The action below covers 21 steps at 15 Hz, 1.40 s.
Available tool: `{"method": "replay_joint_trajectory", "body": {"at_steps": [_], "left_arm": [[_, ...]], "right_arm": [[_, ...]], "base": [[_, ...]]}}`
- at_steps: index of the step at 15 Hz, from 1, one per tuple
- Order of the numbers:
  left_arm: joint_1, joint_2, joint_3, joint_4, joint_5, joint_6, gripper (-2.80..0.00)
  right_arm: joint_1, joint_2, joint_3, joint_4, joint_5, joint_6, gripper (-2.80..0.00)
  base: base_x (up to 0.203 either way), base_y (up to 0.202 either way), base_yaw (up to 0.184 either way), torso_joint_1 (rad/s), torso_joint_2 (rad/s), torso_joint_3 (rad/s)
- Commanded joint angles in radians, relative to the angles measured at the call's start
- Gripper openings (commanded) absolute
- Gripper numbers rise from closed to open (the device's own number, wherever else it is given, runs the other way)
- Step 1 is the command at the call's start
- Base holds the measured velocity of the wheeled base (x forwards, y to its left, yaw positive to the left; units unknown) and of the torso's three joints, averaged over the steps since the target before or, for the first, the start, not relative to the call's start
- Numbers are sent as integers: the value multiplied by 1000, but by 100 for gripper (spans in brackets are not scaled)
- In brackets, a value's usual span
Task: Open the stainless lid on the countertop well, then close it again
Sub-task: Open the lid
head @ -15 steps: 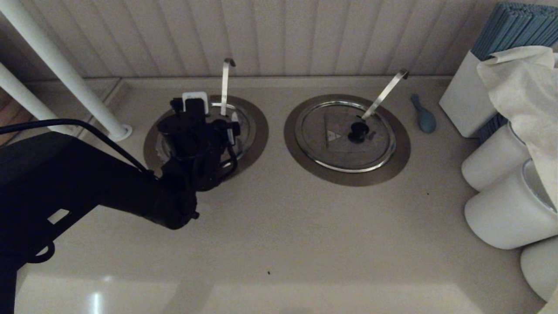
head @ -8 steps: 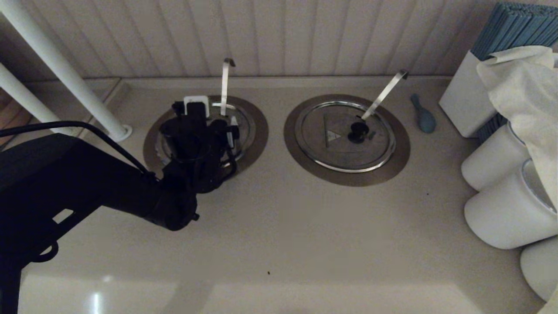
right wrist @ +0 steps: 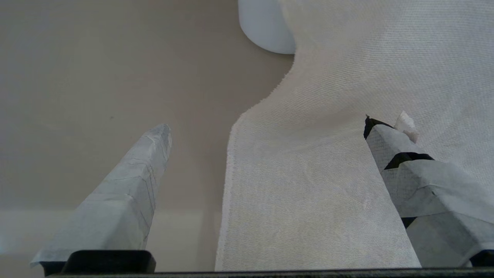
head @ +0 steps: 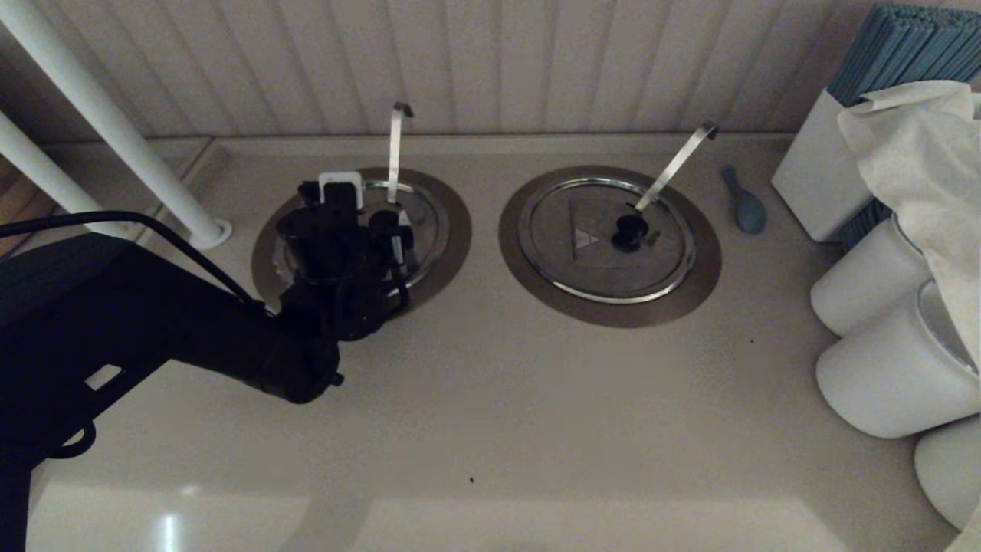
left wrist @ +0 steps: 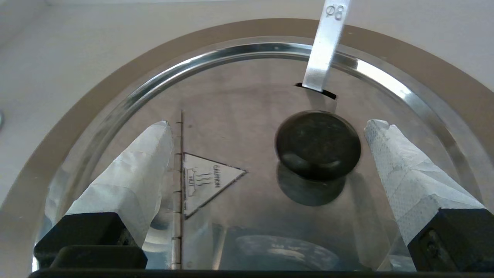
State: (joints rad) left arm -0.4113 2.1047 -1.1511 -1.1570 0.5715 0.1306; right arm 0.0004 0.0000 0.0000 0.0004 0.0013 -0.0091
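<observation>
Stainless lid [left wrist: 247, 127]: shiny steel, black knob [left wrist: 317, 144], triangle sticker [left wrist: 206, 181], hinged.

The lid's triangle sticker [left wrist: 206, 180] reads "CAUTION" (steam sign), the strip handle [left wrist: 326, 46] "Ø8".

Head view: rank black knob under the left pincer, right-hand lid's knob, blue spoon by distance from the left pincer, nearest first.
From the left pincer, over the left lid:
1. Black knob of that lid, directly under the open pincer, between its fingers.
2. Knob of the right-hand lid, on the neighbouring well to the right.
3. Blue spoon, farther right, on the counter beyond that well.
</observation>
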Motion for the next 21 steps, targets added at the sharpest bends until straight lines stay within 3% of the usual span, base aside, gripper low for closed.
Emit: {"method": "replay_joint_trajectory", "body": {"at_steps": [1,16,21], "left_arm": [[0,-1,-1,-7,4,1,0],[34,-40,-3,30,4,-2,0],[3,-22,4,40,-9,-40,0]], "right_arm": [[0,0,0,0,0,0,0],[1,0,0,0,0,0,0],[0,0,0,0,0,0,0]], "base": [[0,0,0,0,0,0],[0,0,0,0,0,0],[0,0,0,0,0,0]]}}
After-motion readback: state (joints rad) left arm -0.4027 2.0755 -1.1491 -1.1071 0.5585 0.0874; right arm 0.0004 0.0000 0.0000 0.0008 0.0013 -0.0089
